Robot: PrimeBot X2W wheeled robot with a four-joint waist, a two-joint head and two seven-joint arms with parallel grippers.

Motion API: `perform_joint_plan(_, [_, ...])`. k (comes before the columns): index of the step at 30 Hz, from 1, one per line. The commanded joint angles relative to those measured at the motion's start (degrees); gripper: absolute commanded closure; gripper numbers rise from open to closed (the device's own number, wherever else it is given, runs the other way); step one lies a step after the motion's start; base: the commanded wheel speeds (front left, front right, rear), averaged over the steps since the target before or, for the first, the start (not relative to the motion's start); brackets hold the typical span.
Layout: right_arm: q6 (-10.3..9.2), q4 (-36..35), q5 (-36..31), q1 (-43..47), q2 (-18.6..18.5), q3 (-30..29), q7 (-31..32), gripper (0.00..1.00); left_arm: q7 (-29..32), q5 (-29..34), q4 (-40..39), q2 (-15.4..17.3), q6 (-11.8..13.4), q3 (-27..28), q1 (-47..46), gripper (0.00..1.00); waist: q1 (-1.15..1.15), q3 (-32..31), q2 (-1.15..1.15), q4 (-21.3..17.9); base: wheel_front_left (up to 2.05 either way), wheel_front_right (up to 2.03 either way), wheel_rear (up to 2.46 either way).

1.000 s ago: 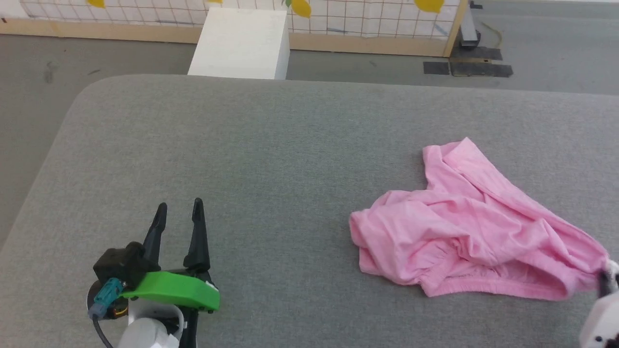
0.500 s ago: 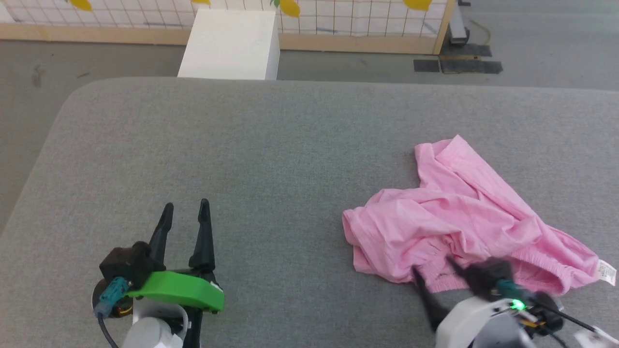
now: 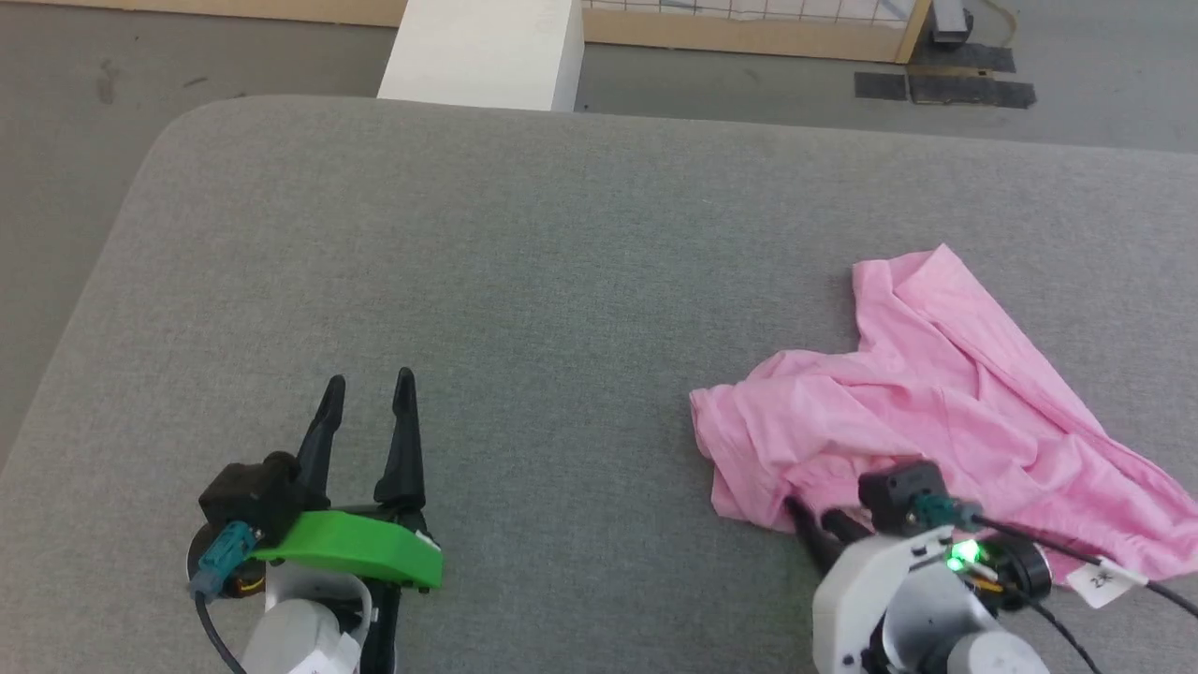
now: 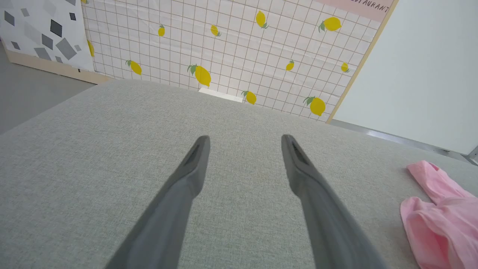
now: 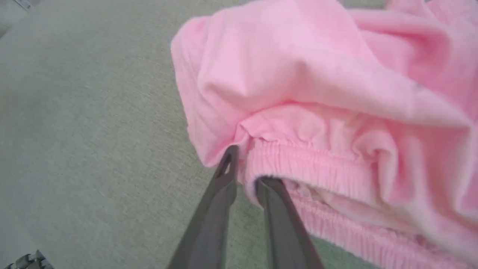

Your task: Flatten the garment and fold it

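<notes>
Right hand (image 5: 248,170) tight on waistband (image 5: 310,164) edge of garment (image 5: 317,74); left hand (image 4: 244,144) spread over open table (image 4: 74,149).

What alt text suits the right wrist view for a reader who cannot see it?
The right tool, its two dark fingers nearly together, pinches the gathered waistband of crumpled pink shorts. The shorts lie on a grey fabric surface.

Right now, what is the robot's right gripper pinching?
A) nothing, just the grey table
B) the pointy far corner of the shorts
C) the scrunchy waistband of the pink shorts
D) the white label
C: in the right wrist view the right gripper has its fingers nearly together, with the gathered waistband of the shorts between them.
</notes>
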Motion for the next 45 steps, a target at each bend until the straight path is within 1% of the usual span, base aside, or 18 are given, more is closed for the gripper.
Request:
perform_joint_plan(1, [-0.08,-1.3,1.21,-2.07,0.02,0.98,-1.39,1.0,-0.27,-0.71,-0.01,-0.14,0.22,0.1,-0.96,0.0,0.0,0.09,0.0,0.07,0.0,0.0,0.0])
perform_joint_plan(5, [-0.08,-4.86,3.4,-7.65,0.02,5.81,-3.56,1.0,-0.27,-0.6,-0.03,-0.14,0.4,0.72,-0.95,0.0,0.0,-0.21,0.0,-0.54,0.0,0.0,0.0])
perform_joint_plan(8, [-0.08,-6.92,5.44,-13.98,0.02,9.74,-4.62,1.0,-0.27,-0.52,-0.12,-0.14,0.45,1.15,-1.04,0.0,0.0,-0.51,0.0,-1.04,0.0,0.0,0.0])
perform_joint_plan(11, [-0.08,-7.65,9.08,-22.65,0.02,13.88,-5.71,1.0,-0.27,-0.44,-0.27,-0.14,0.45,1.32,-1.17,0.0,0.0,-0.67,0.0,-1.38,0.0,0.0,0.0])
perform_joint_plan(14, [-0.08,-7.89,13.43,-31.04,0.02,15.93,-8.01,1.0,-0.27,-0.4,-0.39,-0.14,0.46,1.16,-1.23,0.0,0.0,-0.67,0.0,-1.31,0.0,0.0,0.0])
perform_joint_plan(15, [-0.08,-8.12,15.99,-33.85,0.02,15.94,-9.34,1.0,-0.27,-0.42,-0.4,-0.14,0.45,0.99,-1.28,0.0,0.0,-0.67,0.0,-1.14,0.0,0.0,0.0])
perform_joint_plan(17, [-0.08,-8.17,17.55,-38.76,0.02,15.42,-11.22,1.0,-0.27,-0.48,-0.47,-0.14,0.47,0.72,-1.31,0.0,0.0,-0.58,0.0,-0.86,0.0,0.0,0.0])
perform_joint_plan(21, [-0.08,-7.26,19.24,-44.0,0.02,10.48,-15.06,1.0,-0.27,-0.53,-0.63,-0.14,0.57,0.38,-1.15,0.0,0.0,-0.39,0.0,-0.22,0.0,0.0,0.0])
perform_joint_plan(23, [-0.08,-5.58,18.15,-43.68,0.02,7.07,-15.46,1.0,-0.27,-0.68,-0.63,-0.14,0.7,0.23,-1.05,0.0,0.0,-0.39,0.0,0.11,0.0,0.0,0.0])
perform_joint_plan(25, [-0.08,-3.11,15.3,-41.55,0.02,3.2,-14.69,1.0,-0.27,-0.81,-0.79,-0.14,0.82,0.21,-0.92,0.0,0.0,-0.21,0.0,0.24,0.0,0.0,0.0])
perform_joint_plan(30, [-0.08,3.88,2.76,-30.22,0.02,-7.74,-11.65,1.0,-0.27,-0.86,-1.03,-0.14,0.88,0.17,-0.61,0.0,0.0,0.1,0.0,0.34,0.0,0.0,0.0])
perform_joint_plan(33, [-0.08,6.47,-1.55,-22.77,0.02,-14.77,-10.74,1.0,-0.27,-0.85,-0.94,-0.14,0.86,0.07,-0.58,0.0,0.0,0.07,0.0,0.32,0.0,0.0,0.0])
perform_joint_plan(36, [-0.08,7.89,-3.69,-16.02,0.02,-20.88,-10.18,1.0,-0.27,-0.67,-0.59,-0.14,0.74,-0.05,-0.53,0.0,0.0,-0.24,0.0,0.02,0.0,0.0,0.0])
perform_joint_plan(37, [-0.08,8.09,-3.83,-14.47,0.02,-22.11,-10.12,0.96,-0.27,-0.61,-0.5,-0.14,0.71,-0.03,-0.49,0.0,0.0,-0.34,0.0,-0.13,0.0,0.0,0.0])
perform_joint_plan(38, [-0.08,8.22,-3.72,-12.64,0.02,-23.45,-10.12,0.35,-0.27,-0.57,-0.41,-0.14,0.69,0.04,-0.41,0.0,0.0,-0.55,0.0,-0.4,0.0,0.0,0.0])
perform_joint_plan(39, [-0.08,8.23,-3.42,-11.18,0.02,-24.45,-9.98,0.0,-0.27,-0.51,-0.32,-0.14,0.64,0.06,-0.31,0.0,0.0,-0.72,0.0,-0.58,0.0,0.0,0.0])
perform_joint_plan(42, [-0.08,7.64,-1.61,-6.63,0.02,-26.59,-9.85,0.0,-0.27,-0.29,0.11,-0.14,0.48,0.06,0.01,0.0,0.0,-1.54,0.0,-1.28,0.0,0.0,0.0])
perform_joint_plan(45, [-0.08,6.14,1.01,-2.85,0.02,-26.24,-10.25,0.0,-0.27,-0.12,0.45,-0.14,0.31,0.0,0.25,0.0,0.0,-2.28,0.0,-1.76,0.0,0.0,0.0])
